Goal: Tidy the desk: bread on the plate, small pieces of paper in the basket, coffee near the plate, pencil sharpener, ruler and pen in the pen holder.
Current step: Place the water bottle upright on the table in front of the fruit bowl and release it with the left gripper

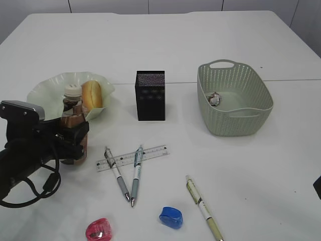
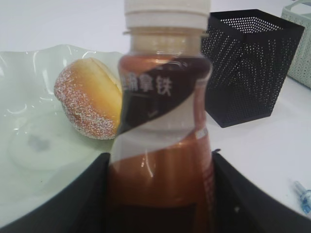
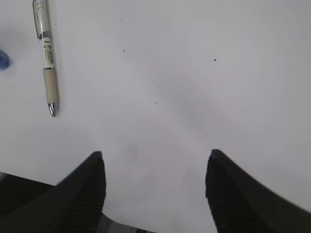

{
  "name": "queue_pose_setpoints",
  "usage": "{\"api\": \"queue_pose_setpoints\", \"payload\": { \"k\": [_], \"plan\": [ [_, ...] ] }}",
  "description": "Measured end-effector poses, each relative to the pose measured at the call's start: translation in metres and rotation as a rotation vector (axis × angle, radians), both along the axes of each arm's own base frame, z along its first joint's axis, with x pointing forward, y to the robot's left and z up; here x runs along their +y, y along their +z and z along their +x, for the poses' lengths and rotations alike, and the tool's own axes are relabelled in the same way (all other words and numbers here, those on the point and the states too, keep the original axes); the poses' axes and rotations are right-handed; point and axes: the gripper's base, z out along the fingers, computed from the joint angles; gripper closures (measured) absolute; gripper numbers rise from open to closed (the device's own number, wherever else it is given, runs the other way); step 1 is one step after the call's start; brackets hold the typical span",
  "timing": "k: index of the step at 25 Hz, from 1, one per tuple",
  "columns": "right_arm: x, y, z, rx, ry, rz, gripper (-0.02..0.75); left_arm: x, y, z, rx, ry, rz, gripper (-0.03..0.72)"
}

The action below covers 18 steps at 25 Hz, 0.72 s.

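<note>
My left gripper (image 1: pixel 75 138) is shut on the brown coffee bottle (image 1: pixel 73 118), which stands upright just in front of the pale green plate (image 1: pixel 45 90); the bottle fills the left wrist view (image 2: pixel 163 145). The bread (image 1: pixel 92 94) lies on the plate, also in the left wrist view (image 2: pixel 90 99). The black mesh pen holder (image 1: pixel 150 95) stands mid-table. A clear ruler (image 1: pixel 133 157) lies under two pens (image 1: pixel 117 173) (image 1: pixel 136 174). A third pen (image 1: pixel 203 207) lies to the right (image 3: pixel 46 58). Blue (image 1: pixel 171 217) and pink (image 1: pixel 99 229) sharpeners sit at the front. My right gripper (image 3: pixel 154 170) is open over bare table.
A grey-green basket (image 1: pixel 235 118) at the right holds a crumpled paper piece (image 1: pixel 215 98). The pen holder also shows in the left wrist view (image 2: pixel 248 68). The right arm barely shows at the right edge of the exterior view (image 1: pixel 317 187).
</note>
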Motion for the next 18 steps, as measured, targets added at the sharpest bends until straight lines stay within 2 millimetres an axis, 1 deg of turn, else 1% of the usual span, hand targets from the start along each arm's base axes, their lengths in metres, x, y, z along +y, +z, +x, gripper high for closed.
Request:
{"api": "queue_pose_setpoints", "payload": {
  "k": [3, 6, 9, 18],
  "plan": [
    [0.000, 0.000, 0.000, 0.000, 0.000, 0.000, 0.262, 0.000, 0.000, 0.000, 0.001, -0.004, 0.001, 0.181],
    [0.000, 0.000, 0.000, 0.000, 0.000, 0.000, 0.261, 0.000, -0.002, -0.002, 0.047, -0.010, 0.021, 0.134],
    [0.000, 0.000, 0.000, 0.000, 0.000, 0.000, 0.261, 0.000, 0.001, -0.002, 0.055, -0.011, 0.026, 0.123],
    [0.000, 0.000, 0.000, 0.000, 0.000, 0.000, 0.261, -0.002, 0.020, -0.001, -0.004, -0.025, 0.013, 0.121]
  ]
}}
